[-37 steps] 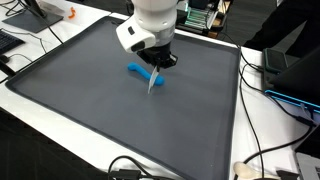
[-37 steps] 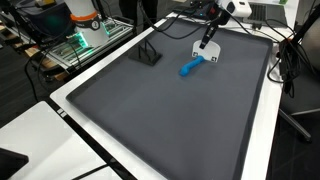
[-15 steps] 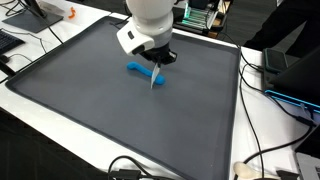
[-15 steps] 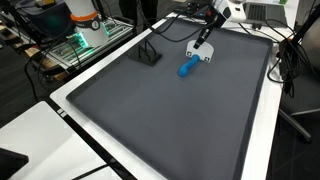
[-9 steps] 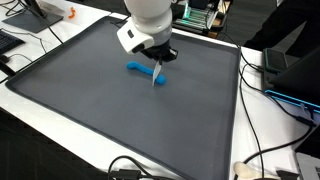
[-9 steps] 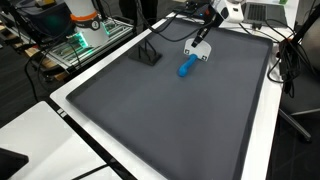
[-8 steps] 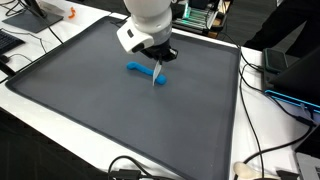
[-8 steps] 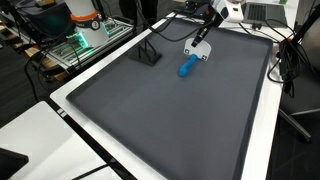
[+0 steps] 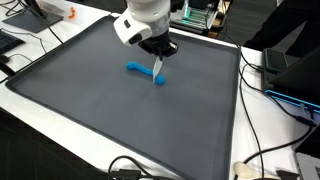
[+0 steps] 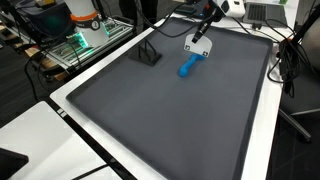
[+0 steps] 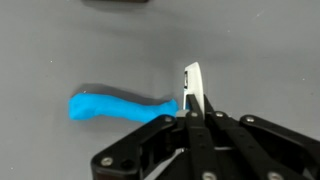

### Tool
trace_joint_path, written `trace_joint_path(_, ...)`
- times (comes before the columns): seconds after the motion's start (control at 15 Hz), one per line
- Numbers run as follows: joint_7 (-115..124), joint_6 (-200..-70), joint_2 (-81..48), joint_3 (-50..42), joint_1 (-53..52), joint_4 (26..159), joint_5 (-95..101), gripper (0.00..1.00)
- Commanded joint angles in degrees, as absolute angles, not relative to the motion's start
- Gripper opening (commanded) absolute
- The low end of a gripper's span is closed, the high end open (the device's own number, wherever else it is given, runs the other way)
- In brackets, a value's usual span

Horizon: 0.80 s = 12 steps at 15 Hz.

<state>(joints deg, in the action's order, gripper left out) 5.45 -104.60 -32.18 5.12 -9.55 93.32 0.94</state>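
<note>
My gripper [image 9: 159, 58] is shut on a thin white flat piece [image 9: 158, 76], held edge-on just above the dark grey mat [image 9: 90, 110]. A blue handle-shaped object [image 9: 138, 69] lies on the mat, its end against the white piece. I cannot tell if the two are joined. In the wrist view the fingers [image 11: 192, 108] pinch the white piece [image 11: 191, 82], and the blue object [image 11: 115, 106] lies beside them. Another exterior view shows the gripper [image 10: 204, 34], the white piece [image 10: 197, 46] and the blue object [image 10: 188, 67] on the mat [image 10: 170, 120].
A small black stand [image 10: 148, 53] sits on the mat near the blue object. Its edge shows in the wrist view [image 11: 115, 3]. Cables [image 9: 260, 160], electronics [image 10: 85, 35] and an orange item [image 9: 68, 14] lie round the mat's white border.
The gripper has risen a little and shifted, carrying the white piece with it. The blue object has stayed where it was on the mat.
</note>
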Motion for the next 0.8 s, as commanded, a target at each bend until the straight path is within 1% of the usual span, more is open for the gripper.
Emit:
trace_joint_path(0.0, 4.51, -103.45, -29.27, 5.23, -8.88, 95.46, 0.18, 0.01)
trace_joint_path(0.73, 5.35, -105.55, -26.48, 3.97, -8.44, 97.23, 2.15, 0.01)
